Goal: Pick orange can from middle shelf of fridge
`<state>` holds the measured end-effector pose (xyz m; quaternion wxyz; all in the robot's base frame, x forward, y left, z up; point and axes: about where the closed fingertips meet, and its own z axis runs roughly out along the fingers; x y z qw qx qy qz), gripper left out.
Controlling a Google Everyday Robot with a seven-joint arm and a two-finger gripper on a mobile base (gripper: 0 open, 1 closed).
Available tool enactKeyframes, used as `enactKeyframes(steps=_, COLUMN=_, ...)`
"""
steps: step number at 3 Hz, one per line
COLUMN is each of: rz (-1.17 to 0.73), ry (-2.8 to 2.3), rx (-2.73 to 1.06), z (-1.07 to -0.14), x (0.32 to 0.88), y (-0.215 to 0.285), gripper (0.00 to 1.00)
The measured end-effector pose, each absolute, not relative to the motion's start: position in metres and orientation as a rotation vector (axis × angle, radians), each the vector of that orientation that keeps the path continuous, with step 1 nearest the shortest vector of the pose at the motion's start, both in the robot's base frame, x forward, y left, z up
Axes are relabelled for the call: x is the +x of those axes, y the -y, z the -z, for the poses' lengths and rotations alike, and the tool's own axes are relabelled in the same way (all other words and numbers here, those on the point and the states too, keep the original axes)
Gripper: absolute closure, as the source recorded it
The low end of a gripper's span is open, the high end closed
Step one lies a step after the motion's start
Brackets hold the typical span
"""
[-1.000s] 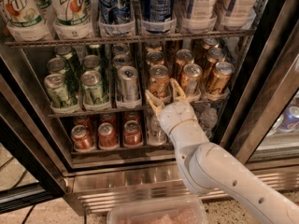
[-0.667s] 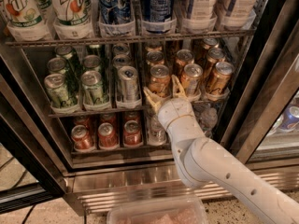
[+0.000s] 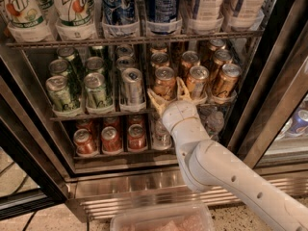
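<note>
The fridge [image 3: 130,186] stands open in front of me. Its middle shelf [image 3: 96,114] holds several orange cans in lanes on the right. The front orange can [image 3: 164,79] stands upright at the shelf's front edge. My gripper [image 3: 169,94] is at the foot of this can, open. One finger [image 3: 156,101] is at the can's lower left and the other finger [image 3: 183,87] is at its right, between it and the neighbouring orange can [image 3: 197,80]. My white arm [image 3: 211,167] comes up from the lower right and hides part of the shelf below.
Green cans [image 3: 60,93] and a silver can [image 3: 132,84] fill the shelf's left lanes. Red cans [image 3: 110,138] stand on the bottom shelf. Tall bottles [image 3: 72,8] fill the top rack. A black door edge [image 3: 269,81] rises at right. A clear plastic tray [image 3: 161,220] lies below.
The gripper has crept slightly up and in toward the front orange can. The cans have not moved.
</note>
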<state>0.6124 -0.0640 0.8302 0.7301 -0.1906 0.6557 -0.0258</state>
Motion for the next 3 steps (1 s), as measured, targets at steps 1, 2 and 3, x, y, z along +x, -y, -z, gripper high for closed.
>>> enactKeyframes(steps=1, rz=0.052, ry=-1.445, rx=-0.418, z=-0.83, x=0.6179, y=0.0627, gripper=0.56)
enactKeyframes(steps=2, rz=0.052, ry=-1.445, rx=-0.418, z=-0.83, x=0.6179, y=0.0627, gripper=0.78)
enactKeyframes(steps=3, rz=0.052, ry=-1.445, rx=-0.418, z=-0.8301, x=0.6178, y=0.0626, gripper=1.0)
